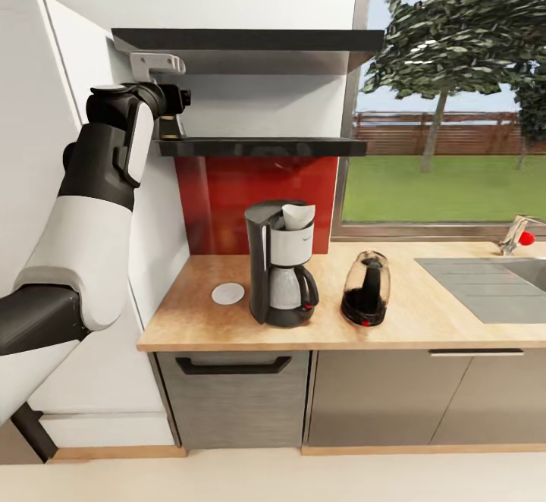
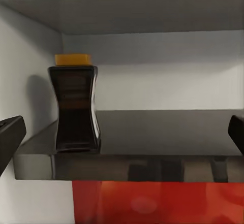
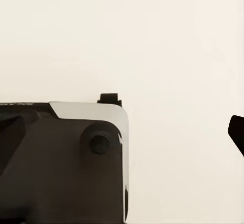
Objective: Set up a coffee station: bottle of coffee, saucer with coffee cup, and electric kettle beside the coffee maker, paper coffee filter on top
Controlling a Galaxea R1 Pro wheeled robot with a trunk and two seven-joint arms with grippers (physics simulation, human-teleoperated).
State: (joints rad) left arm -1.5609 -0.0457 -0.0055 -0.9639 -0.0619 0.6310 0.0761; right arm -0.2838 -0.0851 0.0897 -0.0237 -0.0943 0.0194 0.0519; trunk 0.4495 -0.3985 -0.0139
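Observation:
The bottle of coffee [image 2: 75, 107], dark with an orange cap, stands upright at the wall end of the kitchen shelf [image 2: 152, 132]. My left gripper [image 2: 122, 132] is open just in front of the shelf edge, apart from the bottle, which sits nearer one finger than the other. On the countertop [image 1: 425, 320] the black coffee maker [image 1: 280, 274] carries the white paper coffee filter [image 1: 297, 216] on top. The saucer [image 1: 227, 293] lies bare beside it, and the electric kettle [image 1: 366, 288] stands on its other side. My right gripper [image 3: 122, 132] is open, hanging low over the robot's own base.
A second black shelf [image 1: 243, 39] hangs close above the kitchen shelf [image 1: 262, 146]. A white tall cabinet [image 1: 38, 108] flanks my left arm [image 1: 98, 206]. A red backsplash [image 1: 227, 199] lies under the shelf. Sink [image 1: 493, 282] and faucet [image 1: 519, 236] sit at the right.

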